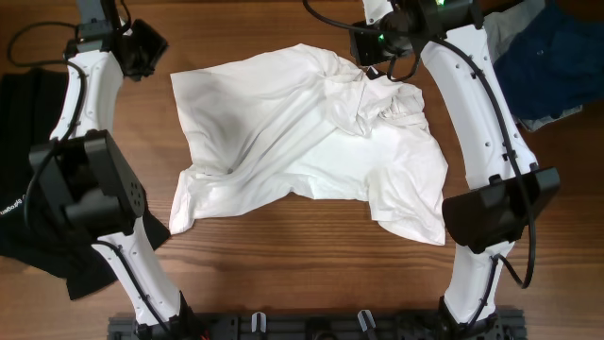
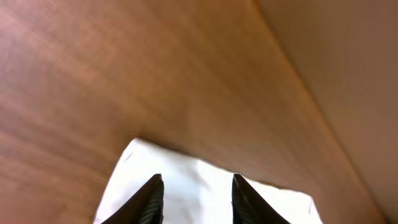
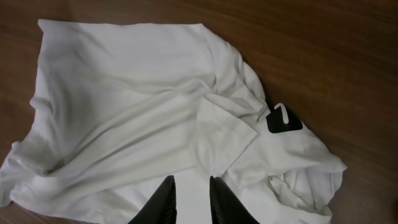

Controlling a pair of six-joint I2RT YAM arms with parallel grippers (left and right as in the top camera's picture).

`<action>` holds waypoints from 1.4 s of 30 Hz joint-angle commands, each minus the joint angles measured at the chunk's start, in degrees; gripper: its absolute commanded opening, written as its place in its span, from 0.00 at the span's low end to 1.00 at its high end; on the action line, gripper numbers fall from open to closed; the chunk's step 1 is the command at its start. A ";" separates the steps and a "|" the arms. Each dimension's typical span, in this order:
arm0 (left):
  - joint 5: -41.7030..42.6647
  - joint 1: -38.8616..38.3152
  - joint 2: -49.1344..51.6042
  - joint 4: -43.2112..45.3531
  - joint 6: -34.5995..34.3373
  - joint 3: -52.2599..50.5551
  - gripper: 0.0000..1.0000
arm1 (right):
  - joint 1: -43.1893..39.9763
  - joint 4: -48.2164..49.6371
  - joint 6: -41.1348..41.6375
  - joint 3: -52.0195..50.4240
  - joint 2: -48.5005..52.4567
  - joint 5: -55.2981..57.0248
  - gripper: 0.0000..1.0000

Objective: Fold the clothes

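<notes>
1. White T-shirt (image 1: 302, 142) lies crumpled mid-table. It is spread out but not flat, with a bunched ridge at its far-right part round the collar, where a black neck label (image 3: 283, 118) shows.
2. Handling, as a judgement: light, limp, no stiffness. It will likely drag and wrinkle on the wood and sag if lifted by one point. Best holds are the corners and the hem edge, two at once; avoid the bunch.
3. Over its far-left corner hangs the left gripper (image 2: 198, 178), fingers clearly parted and nothing between them: unclenched, empty.
4. Above the collar end, toward the far edge, is the right gripper (image 3: 191, 179). Its fingers are only narrowly apart; cloth shows through the gap but none looks pinched, so it reads as empty.
5. No fold made yet; the shirt wants flattening first.
6. Other clothes: a black garment (image 1: 28, 198) at the left edge and a dark blue garment (image 1: 557, 57) in the far right corner.
7. The table (image 1: 283, 274) is brown wood.
</notes>
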 commanded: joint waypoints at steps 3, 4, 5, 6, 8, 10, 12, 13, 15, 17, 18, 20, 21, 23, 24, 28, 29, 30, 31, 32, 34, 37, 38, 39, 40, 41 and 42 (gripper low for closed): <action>-6.71 -2.80 5.20 -9.20 6.64 4.90 0.37 | -0.13 0.09 -0.66 0.24 1.05 -1.11 0.18; -7.30 -3.37 6.67 -11.47 7.63 6.56 0.36 | -0.13 0.09 -0.63 0.24 1.05 -1.11 0.18; -7.91 -3.91 8.07 -14.25 8.15 8.61 0.36 | -0.13 0.04 -0.68 0.24 1.05 -1.11 0.18; -8.20 -4.52 9.84 -18.21 8.26 11.45 0.34 | -0.15 -0.07 -0.66 0.24 1.05 -1.11 0.18; -9.77 -5.22 13.07 -24.17 9.14 16.11 0.34 | -0.13 -0.33 -0.70 0.24 1.05 -1.11 0.17; -11.58 -5.25 15.23 -27.19 9.09 18.64 0.35 | -0.13 -0.33 -0.63 0.24 1.05 -1.14 0.17; -11.93 -4.50 16.81 -28.37 9.05 19.67 0.38 | -0.13 -0.39 -0.66 0.24 1.05 -1.14 0.17; -11.93 -4.11 17.09 -28.28 9.01 19.67 0.38 | -0.13 -0.44 -0.66 0.24 1.05 -1.14 0.17; -12.90 -3.21 17.14 -27.80 7.69 19.67 0.38 | -0.15 -0.55 -0.68 0.24 1.05 -1.11 0.17; -13.00 -2.14 17.14 -27.10 7.54 20.37 0.41 | -0.15 -0.52 -0.70 0.24 1.05 -1.11 0.17; -13.03 -1.64 17.14 -26.64 7.56 20.65 0.43 | -0.15 -0.48 -0.68 0.24 1.05 -1.14 0.17; -13.00 -1.33 17.14 -26.43 7.58 20.70 0.42 | -0.13 -0.37 -0.68 0.24 1.05 -1.14 0.17; -13.03 -1.33 17.16 -26.36 7.72 20.70 0.43 | -0.13 -0.35 -0.68 0.24 1.05 -1.14 0.17; -13.03 -1.33 17.59 -25.27 7.80 20.70 0.45 | -0.15 -0.31 -0.68 0.24 1.05 -1.14 0.17; -13.00 -1.42 17.66 -24.35 7.76 20.70 0.45 | -0.13 -0.33 -0.66 0.24 1.05 -1.14 0.17; -12.76 -2.27 17.84 -20.72 7.74 20.70 0.46 | -0.13 -0.37 -0.66 0.24 1.05 -1.14 0.18; -12.81 -2.60 17.86 -20.13 7.74 20.70 0.45 | -0.13 -0.37 -0.66 0.24 1.05 -1.14 0.18; -12.83 -2.97 18.05 -19.56 7.76 20.70 0.45 | -0.13 -0.39 -0.66 0.24 1.05 -1.14 0.18; -12.79 -3.30 18.34 -19.26 7.72 20.70 0.45 | -0.13 -0.44 -0.66 0.24 1.05 -1.14 0.18; -12.79 -3.63 18.71 -19.15 7.72 20.70 0.45 | -0.13 -0.50 -0.66 0.24 1.05 -1.14 0.18; -12.48 -4.48 20.26 -19.17 7.74 20.70 0.46 | -0.02 -0.57 -0.66 0.24 1.05 -1.14 0.17; -10.80 -5.84 23.69 -19.23 7.74 20.70 0.47 | 0.13 -0.76 -0.68 0.24 1.05 -1.11 0.17; -10.62 -6.16 24.79 -19.28 7.65 20.70 0.47 | 0.17 -1.01 -0.68 0.24 1.05 -1.11 0.17; -10.36 -6.54 25.92 -19.58 7.23 20.70 0.48 | 0.17 -1.25 -0.68 0.24 1.05 -1.11 0.17; -10.14 -6.64 26.27 -19.87 6.56 20.70 0.48 | 0.17 -1.38 -0.68 0.24 1.05 -1.11 0.17; -9.75 -6.71 26.67 -19.96 6.23 20.70 0.49 | 0.17 -1.42 -0.66 0.24 1.05 -1.11 0.17; -9.75 -6.71 26.69 -20.04 6.23 20.70 0.44 | 0.17 -1.40 -0.66 0.24 1.05 -1.11 0.17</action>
